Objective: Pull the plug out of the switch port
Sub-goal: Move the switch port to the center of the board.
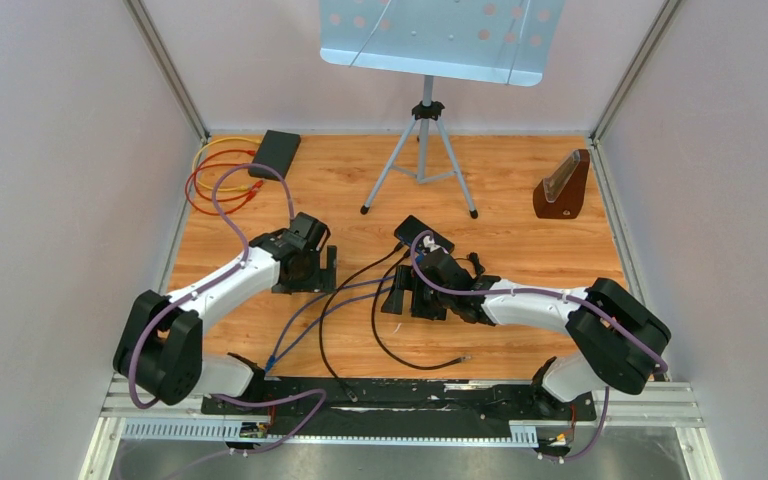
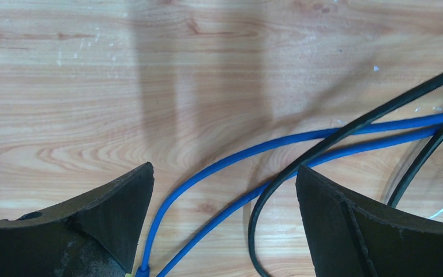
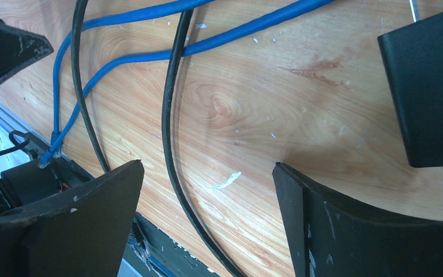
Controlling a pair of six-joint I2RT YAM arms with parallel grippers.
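Note:
The switch, a small black box (image 1: 422, 234), lies mid-table; a corner of it shows at the upper right of the right wrist view (image 3: 427, 86). Its ports and any plug in them are hidden. Two blue cables (image 1: 305, 315) and black cables (image 1: 375, 325) run from it toward the near edge. My right gripper (image 1: 412, 298) is open just in front of the switch, over a black cable (image 3: 170, 144) and bare wood (image 3: 207, 167). My left gripper (image 1: 308, 272) is open and empty to the left, above the blue cables (image 2: 225, 173) and a black cable (image 2: 323, 147).
A loose blue connector (image 3: 49, 154) lies by the black rail at the near edge. A tripod music stand (image 1: 422, 150) stands at the back, a wooden metronome (image 1: 563, 188) at back right. A second black box (image 1: 275, 152) with red and yellow cables (image 1: 215, 180) sits at back left.

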